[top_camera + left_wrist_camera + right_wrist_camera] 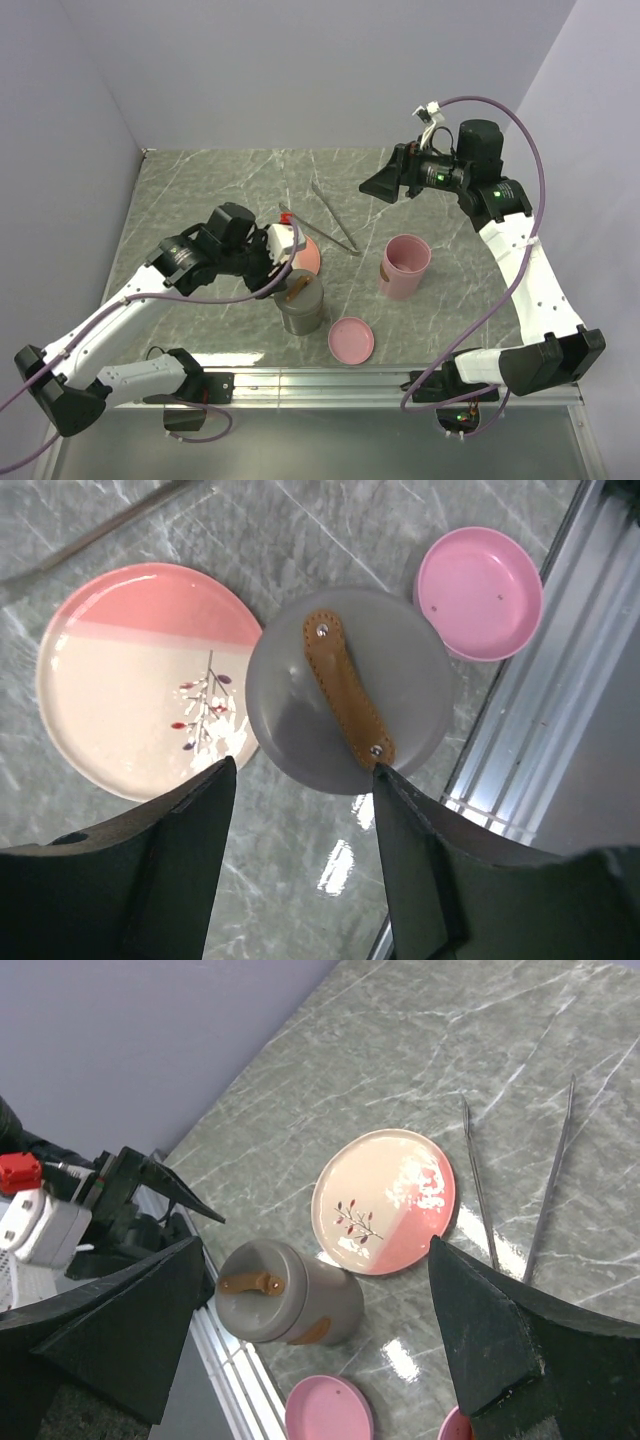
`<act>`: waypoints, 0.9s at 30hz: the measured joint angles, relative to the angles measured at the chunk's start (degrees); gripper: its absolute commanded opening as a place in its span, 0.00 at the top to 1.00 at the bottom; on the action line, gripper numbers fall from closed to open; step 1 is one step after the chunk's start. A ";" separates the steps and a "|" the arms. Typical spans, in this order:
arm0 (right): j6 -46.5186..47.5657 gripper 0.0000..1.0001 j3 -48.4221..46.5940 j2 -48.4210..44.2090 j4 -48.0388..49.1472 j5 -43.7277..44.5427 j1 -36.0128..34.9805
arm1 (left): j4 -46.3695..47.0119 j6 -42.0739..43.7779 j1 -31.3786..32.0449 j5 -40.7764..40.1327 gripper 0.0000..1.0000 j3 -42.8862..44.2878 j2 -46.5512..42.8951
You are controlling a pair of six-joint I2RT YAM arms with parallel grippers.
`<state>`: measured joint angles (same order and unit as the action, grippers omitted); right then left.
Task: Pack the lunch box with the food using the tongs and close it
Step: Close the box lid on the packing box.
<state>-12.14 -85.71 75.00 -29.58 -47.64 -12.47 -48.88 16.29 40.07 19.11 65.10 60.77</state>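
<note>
The lunch box [301,303] is a grey cylinder standing upright near the front edge, its lid with a brown strap [345,685] on top. My left gripper [272,272] hovers just left of it, open and empty; in the left wrist view the left gripper [303,770] sits at the lid's near rim. The silver tongs [335,220] lie on the table behind the plate, also seen as tongs [520,1185]. My right gripper [375,187] hangs high at the back right; in its own view the right gripper [315,1250] is open and empty. No food is in view; the plate [385,1200] is bare.
A pink cup [405,265] stands right of the lunch box, and a pink round lid [352,340] lies flat in front of it. The cream-and-pink plate [310,255] sits behind the lunch box. A metal rail [400,378] runs along the near edge.
</note>
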 measured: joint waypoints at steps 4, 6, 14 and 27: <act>-0.02 0.00 0.00 0.00 0.00 -0.02 0.26 | 0.55 -0.04 3.23 -2.58 0.38 2.60 2.32; -0.02 0.00 0.02 0.00 0.00 -0.02 0.37 | 1.18 0.00 4.66 -2.69 0.38 2.86 2.75; -0.22 0.00 0.02 0.37 0.00 -0.02 0.52 | 1.66 0.09 8.00 -3.63 0.38 1.09 2.99; -0.44 0.00 0.02 1.22 0.02 -0.04 0.52 | 4.15 0.33 9.92 -5.09 0.40 -2.56 6.82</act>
<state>-12.58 -85.69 76.23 -29.56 -47.68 -11.94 -44.73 16.62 50.00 14.02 62.54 67.59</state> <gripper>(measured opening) 0.996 0.605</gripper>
